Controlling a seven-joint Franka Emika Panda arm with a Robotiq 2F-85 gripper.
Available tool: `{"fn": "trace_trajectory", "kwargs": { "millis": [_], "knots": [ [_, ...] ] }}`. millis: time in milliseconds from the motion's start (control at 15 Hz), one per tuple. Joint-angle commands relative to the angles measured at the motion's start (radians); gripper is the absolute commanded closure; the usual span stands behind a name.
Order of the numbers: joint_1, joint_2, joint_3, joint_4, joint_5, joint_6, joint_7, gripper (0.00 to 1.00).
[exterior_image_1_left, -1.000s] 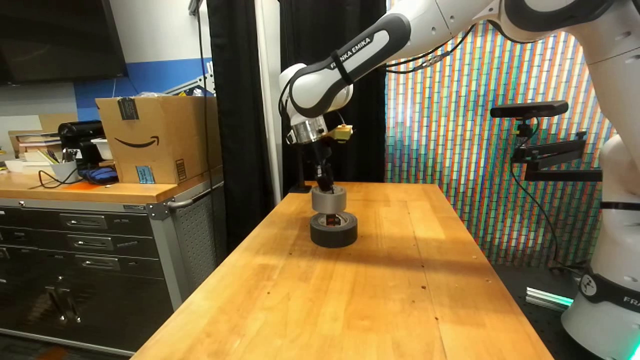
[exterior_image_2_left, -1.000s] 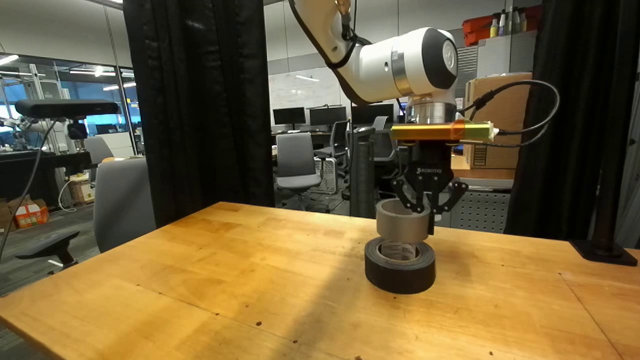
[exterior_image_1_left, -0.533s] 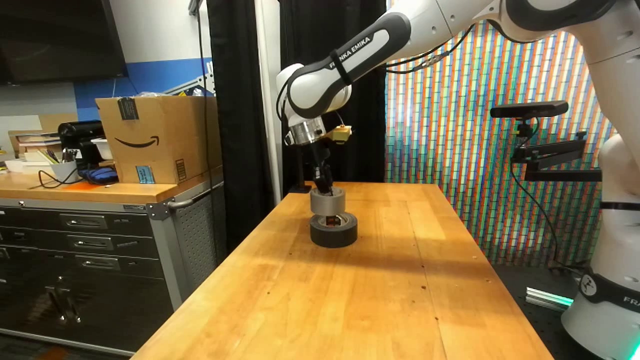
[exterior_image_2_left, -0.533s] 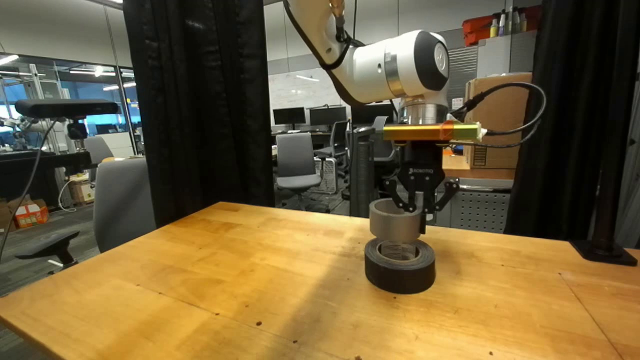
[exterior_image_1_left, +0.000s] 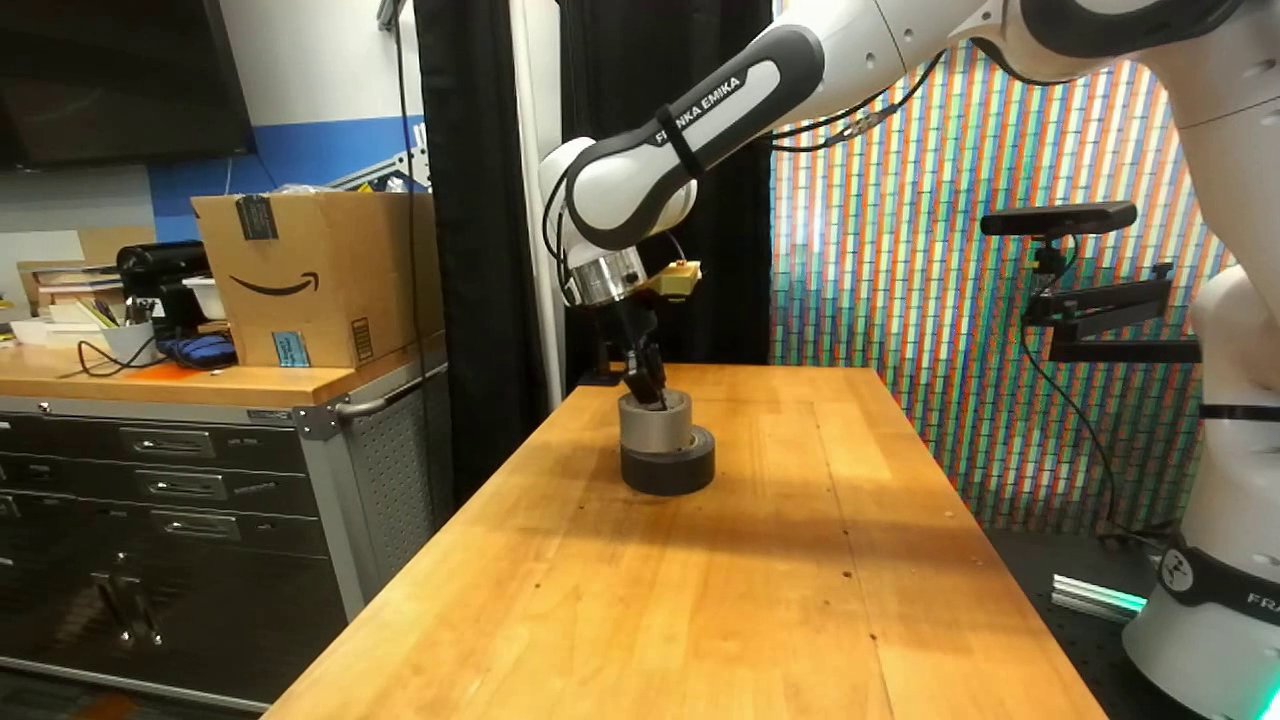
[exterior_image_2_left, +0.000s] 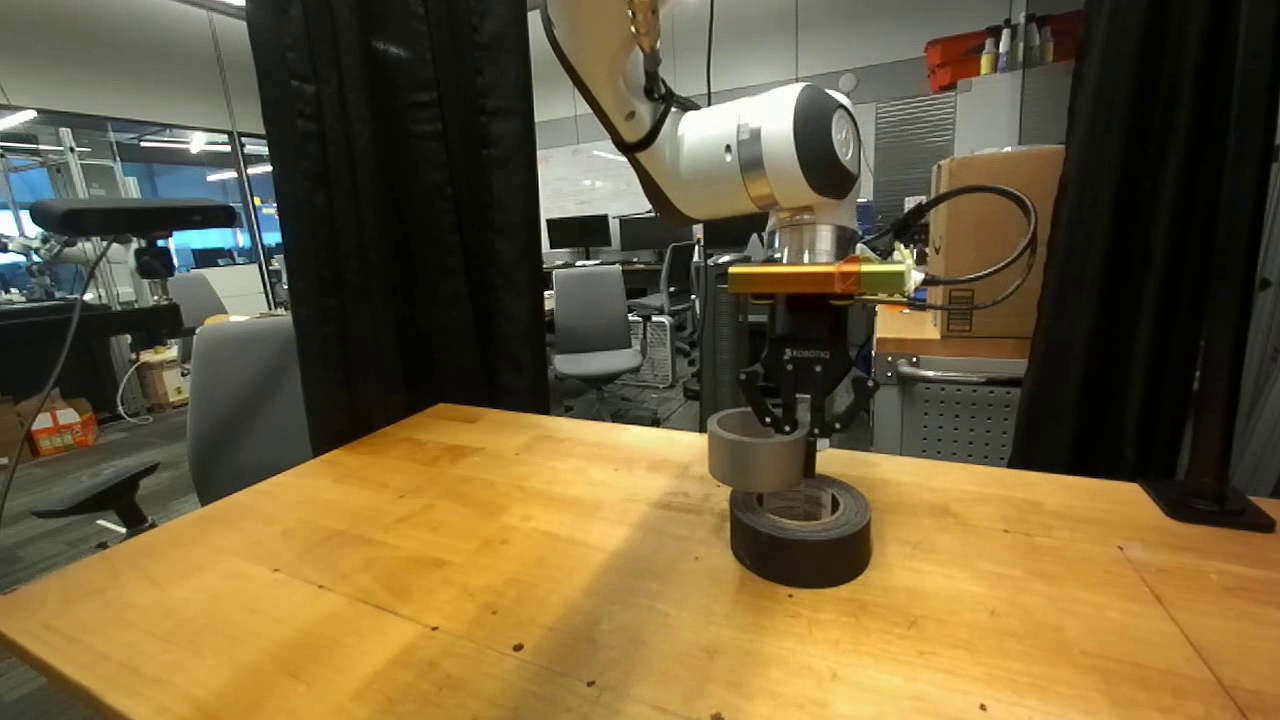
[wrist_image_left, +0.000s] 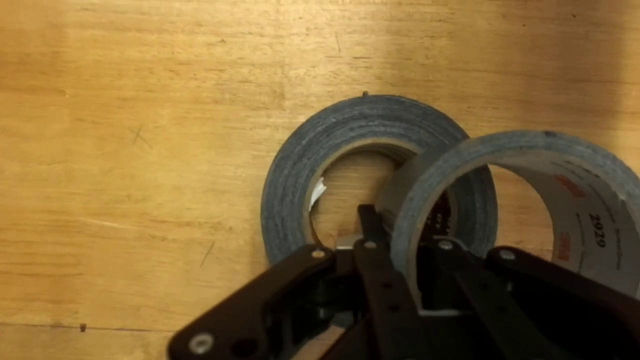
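My gripper (exterior_image_2_left: 808, 455) is shut on the wall of a grey tape roll (exterior_image_2_left: 752, 462), one finger inside the ring and one outside. A wider black tape roll (exterior_image_2_left: 800, 552) lies flat on the wooden table below it. The grey roll is roughly level and offset to one side over the black roll's rim; I cannot tell whether they touch. In an exterior view the grey roll (exterior_image_1_left: 655, 430) overlaps the top of the black roll (exterior_image_1_left: 668, 474). In the wrist view the grey roll (wrist_image_left: 575, 200) covers the right part of the black roll (wrist_image_left: 282, 200). The fingertips are partly hidden.
The wooden table (exterior_image_2_left: 400, 560) has a black post base (exterior_image_2_left: 1207, 505) at its edge. A black curtain (exterior_image_1_left: 480, 250) hangs behind. A cardboard box (exterior_image_1_left: 320, 280) stands on a drawer cabinet (exterior_image_1_left: 160, 500). A camera on an arm (exterior_image_1_left: 1058, 218) stands beside the table.
My gripper has moved with the grey roll, leftward in an exterior view and slightly lower, so the grey roll sits more to one side of the black roll. The black roll has not moved.
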Motion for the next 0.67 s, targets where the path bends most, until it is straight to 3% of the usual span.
{"fn": "trace_trajectory", "kwargs": {
  "millis": [0,267,333,400,533,600],
  "knots": [
    [-0.030,-0.044,-0.009,-0.074,0.010,0.032,-0.012,0.92],
    [-0.050,-0.046,-0.016,-0.103,0.012,0.042,-0.012,0.92],
    [-0.052,-0.048,-0.016,-0.106,0.012,0.041,-0.010,0.83],
    [-0.052,-0.051,-0.016,-0.107,0.009,0.039,-0.009,0.60],
    [-0.050,-0.053,-0.015,-0.109,0.008,0.037,-0.006,0.56],
    [-0.048,-0.016,-0.016,-0.078,0.003,0.020,-0.003,0.75]
  ]
}}
